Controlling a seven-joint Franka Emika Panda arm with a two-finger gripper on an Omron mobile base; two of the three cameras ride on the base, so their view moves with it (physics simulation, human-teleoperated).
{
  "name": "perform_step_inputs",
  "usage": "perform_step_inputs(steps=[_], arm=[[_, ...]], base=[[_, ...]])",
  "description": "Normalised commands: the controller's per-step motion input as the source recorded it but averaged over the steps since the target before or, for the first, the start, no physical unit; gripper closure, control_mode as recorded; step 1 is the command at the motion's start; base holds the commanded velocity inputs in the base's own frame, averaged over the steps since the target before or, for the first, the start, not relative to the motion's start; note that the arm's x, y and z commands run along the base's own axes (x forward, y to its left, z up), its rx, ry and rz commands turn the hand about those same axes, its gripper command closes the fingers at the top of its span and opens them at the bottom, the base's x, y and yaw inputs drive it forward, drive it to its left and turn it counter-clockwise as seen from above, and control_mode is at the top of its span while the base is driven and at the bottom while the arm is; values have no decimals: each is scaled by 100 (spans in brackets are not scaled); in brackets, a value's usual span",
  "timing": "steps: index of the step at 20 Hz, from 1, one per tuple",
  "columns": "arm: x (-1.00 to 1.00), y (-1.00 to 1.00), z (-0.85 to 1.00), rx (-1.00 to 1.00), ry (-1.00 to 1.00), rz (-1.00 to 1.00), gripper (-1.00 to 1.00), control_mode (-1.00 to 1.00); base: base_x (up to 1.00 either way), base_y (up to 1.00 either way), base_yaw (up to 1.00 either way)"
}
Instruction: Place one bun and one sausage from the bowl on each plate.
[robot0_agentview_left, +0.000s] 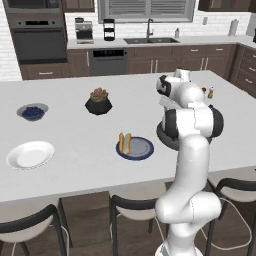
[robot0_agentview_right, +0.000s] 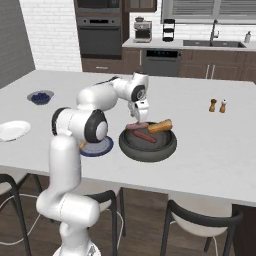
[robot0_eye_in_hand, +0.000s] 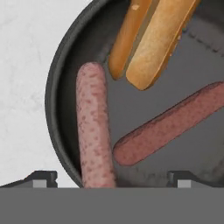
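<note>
The wide dark bowl (robot0_agentview_right: 131, 146) holds a pale pink sausage (robot0_eye_in_hand: 92, 127), a dark red sausage (robot0_eye_in_hand: 170, 124) and a golden bun (robot0_eye_in_hand: 148, 39). My gripper (robot0_agentview_right: 136, 120) hangs open just above the bowl's left side. The pale sausage lies between its fingertips (robot0_eye_in_hand: 43, 177) and is not held. The blue-rimmed grey plate (robot0_agentview_left: 142, 150) sits left of the bowl (robot0_agentview_left: 161, 135) with a bun (robot0_agentview_left: 125, 142) lying on its left edge. The white plate (robot0_agentview_left: 30, 154) rests bare at the far left of the island. In the right base view my arm covers the left and back part of the blue-rimmed plate (robot0_agentview_right: 100, 149).
A small bowl of blueberries (robot0_agentview_left: 32, 111) and a black pot with a succulent (robot0_agentview_left: 98, 102) stand farther back on the island. Two small shakers (robot0_agentview_right: 217, 105) stand to the right of the bowl. Stools line the island's near edge.
</note>
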Motion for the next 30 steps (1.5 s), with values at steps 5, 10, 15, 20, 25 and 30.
perform_step_inputs(steps=[5, 10, 15, 20, 25, 30], arm=[[30, 0, -20, 0, 0, 0, -100, -100], [18, 0, -30, 0, 9, 0, -100, -100], [-18, 4, -33, 0, 14, -3, -100, -100], [-18, 6, -25, 0, 1, 0, -100, -100], [-50, 3, -30, 0, -6, 0, -100, -100], [-2, 9, -15, 0, -6, 0, -100, -100]], base=[[0, 0, 0], [0, 0, 0], [0, 0, 0], [0, 0, 0], [0, 0, 0], [0, 0, 0]])
